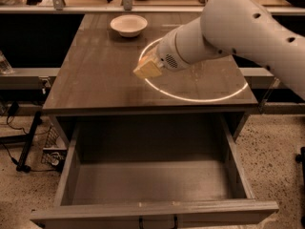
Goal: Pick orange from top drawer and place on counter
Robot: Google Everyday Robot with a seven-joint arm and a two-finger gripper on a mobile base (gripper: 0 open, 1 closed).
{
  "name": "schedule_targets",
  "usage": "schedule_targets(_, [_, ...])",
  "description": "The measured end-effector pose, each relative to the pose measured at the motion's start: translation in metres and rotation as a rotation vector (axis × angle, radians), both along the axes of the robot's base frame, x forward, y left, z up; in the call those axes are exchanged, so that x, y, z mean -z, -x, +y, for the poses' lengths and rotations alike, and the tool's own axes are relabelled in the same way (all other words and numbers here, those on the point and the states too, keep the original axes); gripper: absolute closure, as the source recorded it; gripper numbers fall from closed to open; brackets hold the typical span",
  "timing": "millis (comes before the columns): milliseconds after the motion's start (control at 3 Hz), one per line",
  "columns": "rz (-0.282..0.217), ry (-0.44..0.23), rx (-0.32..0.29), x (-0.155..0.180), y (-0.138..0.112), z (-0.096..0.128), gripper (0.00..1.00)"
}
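Jaws: closed on something; a pale yellow tip shows. The gripper (148, 68) hangs low over the counter (95, 80), at the left edge of the white ring (200, 98), with the arm (238, 27) reaching in from the right. A bowl (128, 25) sits at the back.

The drawer (152, 209) stands pulled out. No orange shows on its floor or on the counter; it may be hidden at the tip.

Judgement: light, firm, round fruit that rolls easily and has a slightly slick skin. Take it across its widest middle with a moderate squeeze.
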State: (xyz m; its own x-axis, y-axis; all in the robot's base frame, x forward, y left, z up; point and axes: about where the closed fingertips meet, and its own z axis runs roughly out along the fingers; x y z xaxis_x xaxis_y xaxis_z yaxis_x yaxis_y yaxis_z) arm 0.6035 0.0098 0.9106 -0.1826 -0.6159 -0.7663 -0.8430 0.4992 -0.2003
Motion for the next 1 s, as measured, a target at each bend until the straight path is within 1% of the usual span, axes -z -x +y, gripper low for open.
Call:
schedule_targets(333, [-0.005, -0.065, -0.011, 0.016, -0.027, 0.018, 1.0])
schedule_targets(667, [0.01, -0.108, -0.033, 0.028, -0.042, 0.038, 0.82])
schedule_targets(1000, [0.038, -0.126, -0.045, 0.042, -0.048, 0.051, 0.58])
